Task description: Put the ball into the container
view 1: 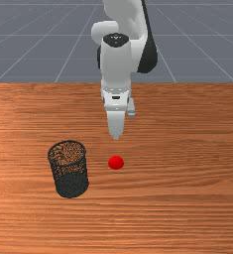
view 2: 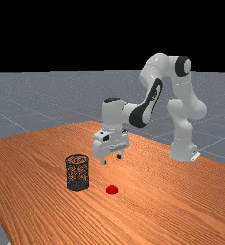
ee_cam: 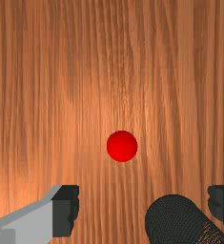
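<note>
Holds with both fingers of the gripper (view 2: 111, 159) spread wide, tips downward, above the level of the ball (view 2: 112, 190). In the wrist view, puts the ball out ahead of the finger line, across from the gap. Rests on the table (view 1: 187, 208), below the fingertips and outside the grip. Next outward, stands upright as a black mesh container (view 1: 71, 183), near the ball but apart from it, toward the front view's left and likewise toward the far view's left.
</note>
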Motion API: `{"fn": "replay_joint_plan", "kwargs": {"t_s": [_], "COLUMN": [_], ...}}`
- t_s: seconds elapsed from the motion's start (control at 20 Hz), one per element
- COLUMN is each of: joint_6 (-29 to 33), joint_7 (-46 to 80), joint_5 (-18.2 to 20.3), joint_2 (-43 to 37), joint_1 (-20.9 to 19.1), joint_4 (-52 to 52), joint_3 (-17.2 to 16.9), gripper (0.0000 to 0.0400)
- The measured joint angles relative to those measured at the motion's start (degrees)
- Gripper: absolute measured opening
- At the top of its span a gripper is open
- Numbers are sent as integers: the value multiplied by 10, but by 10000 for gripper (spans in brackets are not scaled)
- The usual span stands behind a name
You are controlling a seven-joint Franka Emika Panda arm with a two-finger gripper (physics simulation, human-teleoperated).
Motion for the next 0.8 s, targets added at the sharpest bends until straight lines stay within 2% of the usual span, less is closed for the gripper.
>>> {"fn": "replay_joint_plan", "kwargs": {"t_s": [0.05,0.1,0.15,0.25,0.3,0.35,0.4,0.45,0.55,0.8], "joint_6": [0,0,0,0,-18,-13,-10,-20,-8,35], "joint_7": [0,0,0,0,0,-6,-6,-6,-6,-6], "joint_5": [0,0,0,0,0,1,1,1,0,1], "joint_2": [0,0,0,0,1,-2,-10,-14,9,78], "joint_1": [0,0,0,0,0,-2,-4,-4,-4,-4], "joint_4": [0,0,0,0,8,6,-7,-11,-3,8], "joint_3": [0,0,0,0,0,0,-1,-2,-2,-1], "gripper": [243,148,90,33,177,265,318,350,382,399]}}
